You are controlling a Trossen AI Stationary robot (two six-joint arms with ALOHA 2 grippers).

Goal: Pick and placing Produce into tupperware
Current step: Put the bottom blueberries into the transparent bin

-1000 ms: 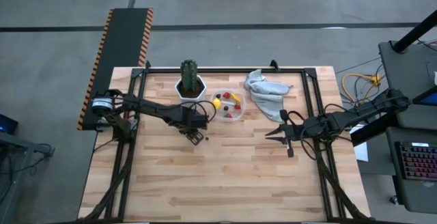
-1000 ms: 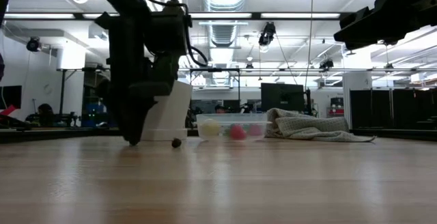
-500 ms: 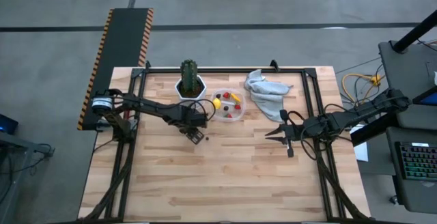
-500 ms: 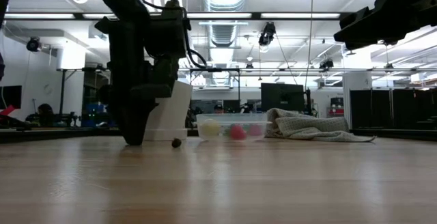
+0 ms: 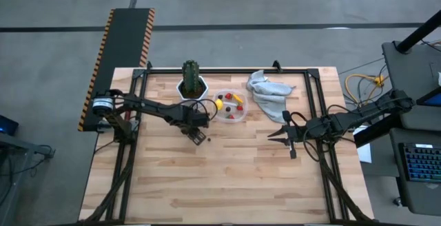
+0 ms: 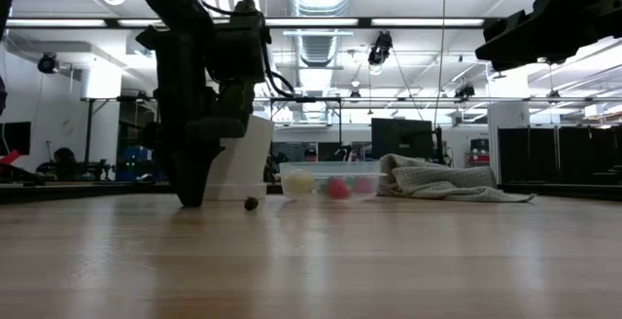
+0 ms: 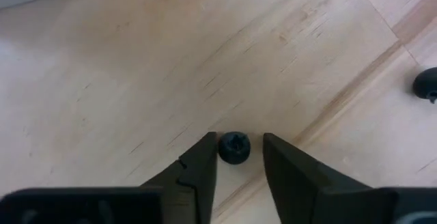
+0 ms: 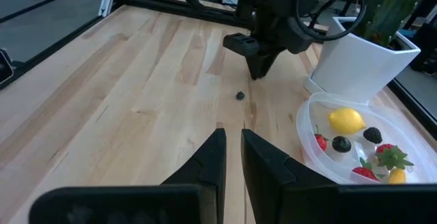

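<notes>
My left gripper (image 7: 234, 157) is open and points down at the table near the white cactus pot (image 5: 192, 88). Its two fingertips stand on either side of a dark round berry (image 7: 234, 147) lying on the wood; whether they touch it I cannot tell. A second dark berry (image 7: 427, 84) (image 6: 252, 202) lies a little to the right of it. The clear tupperware (image 5: 231, 107) (image 8: 355, 142) sits right of the pot and holds a yellow lemon (image 8: 346, 120), red berries, dark berries and a yellow-orange stick. My right gripper (image 8: 233, 157) is shut and hovers right of table centre.
A crumpled grey cloth (image 5: 267, 91) lies right of the tupperware near the far edge. The green cactus stands in its white hexagonal pot (image 8: 358, 63). Bare wood stretches across the table's near half (image 5: 220, 178). Black frame rails run along the left and right sides.
</notes>
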